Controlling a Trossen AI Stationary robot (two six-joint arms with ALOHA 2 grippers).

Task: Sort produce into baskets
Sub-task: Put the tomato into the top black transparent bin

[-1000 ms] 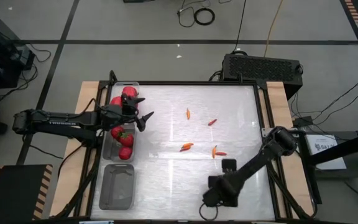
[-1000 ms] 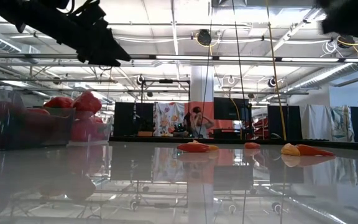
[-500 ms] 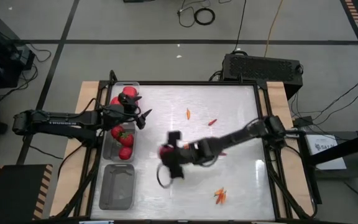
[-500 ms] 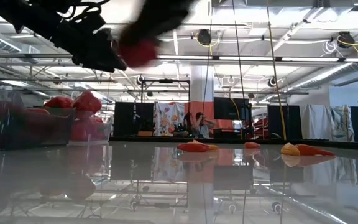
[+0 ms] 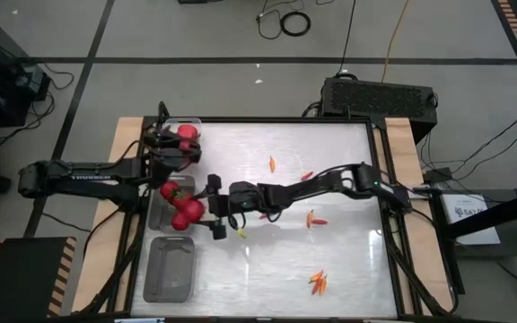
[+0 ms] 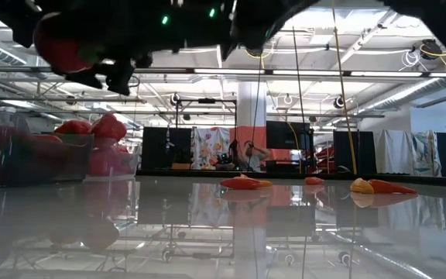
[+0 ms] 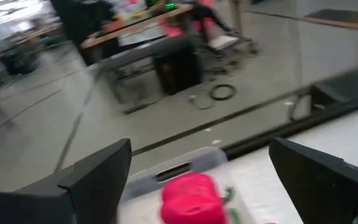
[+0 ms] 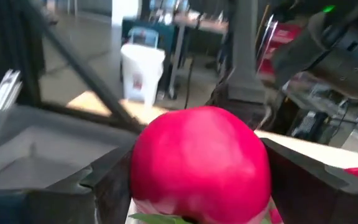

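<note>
My right gripper (image 5: 201, 210) reaches across the table from the right and is shut on a round red tomato (image 5: 187, 213) at the right rim of the middle clear bin (image 5: 156, 212). The tomato fills the right wrist view (image 8: 201, 162) and shows high up in the low view (image 6: 60, 43). My left gripper (image 5: 174, 146) is open and empty over the far bin (image 5: 189, 122), above a red fruit (image 7: 191, 196) lying in it. Red produce (image 5: 170, 190) lies in the middle bin. Chilies (image 5: 272, 163) (image 5: 312, 218) (image 5: 318, 283) lie on the table. My right gripper pinches the tomato by two opposite sides (image 8: 143, 168) between its two fingers (image 8: 107, 183). The fingers come about level from the table's right side. The tomato is lifted clear, and a green bit of stem (image 8: 160, 218) shows at its underside.
An empty clear bin (image 5: 169, 269) stands at the near left. Another chili (image 5: 306, 176) lies mid-table, and chilies also show in the low view (image 6: 242, 184) (image 6: 378, 187). The right arm (image 5: 330, 184) stretches across the table's middle. Black equipment (image 5: 380, 94) stands behind the far edge.
My right gripper has swept from the table's near edge up and toward the left edge, carrying the red tomato to the middle bin's rim. My left gripper has moved toward the far left, over the far bin.
</note>
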